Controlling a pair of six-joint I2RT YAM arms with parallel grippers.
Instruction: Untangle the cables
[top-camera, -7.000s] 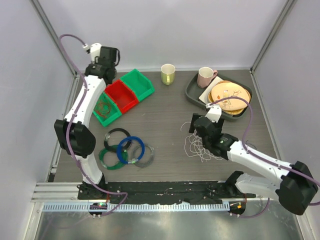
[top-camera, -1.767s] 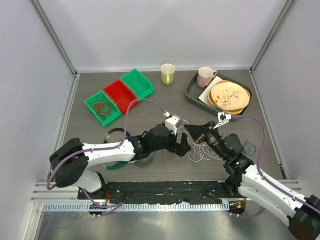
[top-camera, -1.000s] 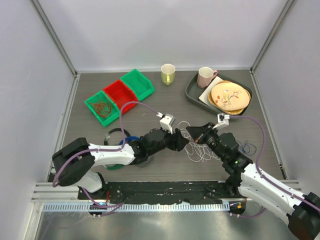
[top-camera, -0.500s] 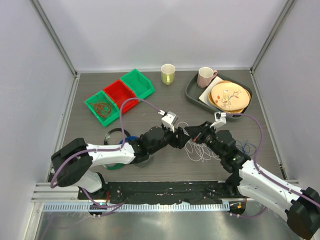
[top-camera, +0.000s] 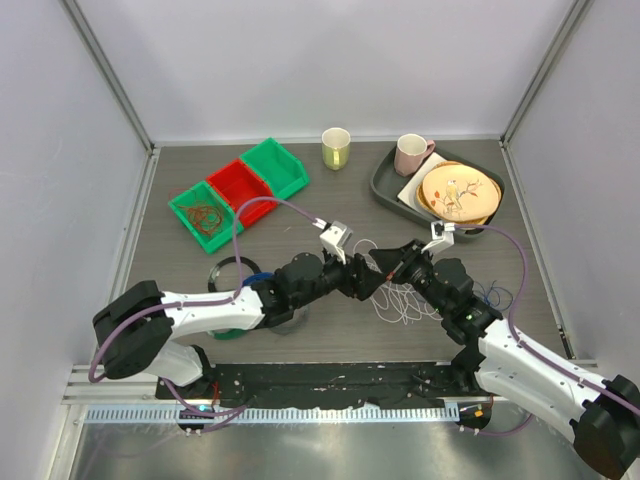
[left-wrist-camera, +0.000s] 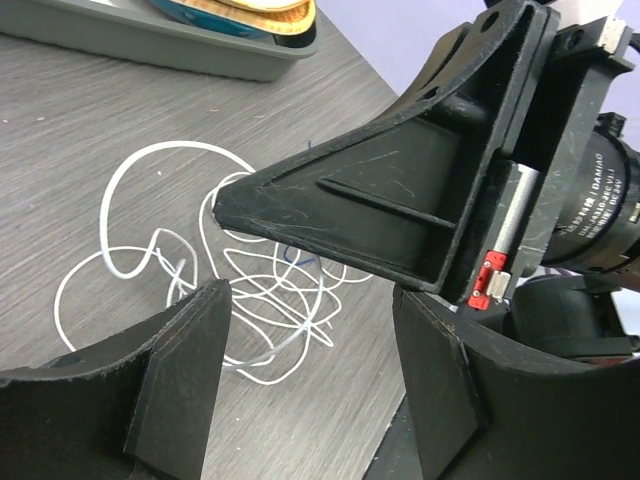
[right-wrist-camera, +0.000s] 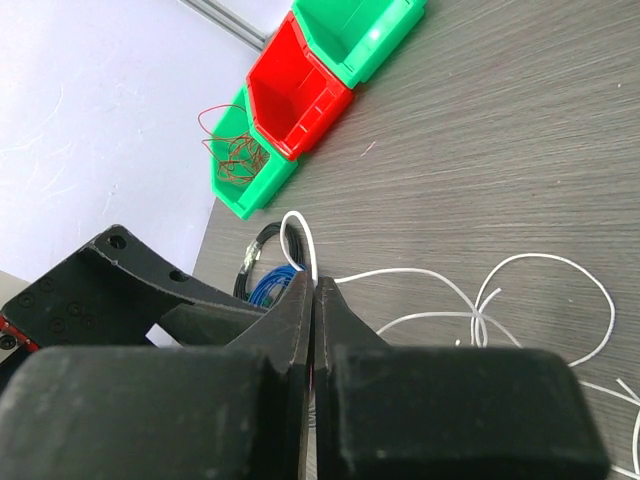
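A loose tangle of thin white cables (top-camera: 405, 303) lies on the dark table between the two arms, with a thin blue strand (left-wrist-camera: 288, 256) running through it. My right gripper (right-wrist-camera: 315, 282) is shut on one white cable, and a small loop (right-wrist-camera: 297, 232) stands up past its tips. My left gripper (left-wrist-camera: 310, 300) is open, its fingers (left-wrist-camera: 180, 380) held high above the table. The right gripper's black fingers (left-wrist-camera: 380, 215) point across in front of it. From above, both grippers (top-camera: 368, 277) (top-camera: 384, 262) meet tip to tip.
Thicker coiled rings in black (top-camera: 228, 272) and blue (right-wrist-camera: 275, 285) lie left of the tangle. Green and red bins (top-camera: 243, 190) stand at the back left, one holding brownish wire (right-wrist-camera: 238, 158). Two mugs (top-camera: 336, 147) and a grey tray (top-camera: 385, 185) of plates sit at the back. A blue wire (top-camera: 497, 294) lies right.
My left gripper's jaws have widened and it has edged closer to the right gripper's tips. The right gripper has closed on the white cable and has shifted slightly left.
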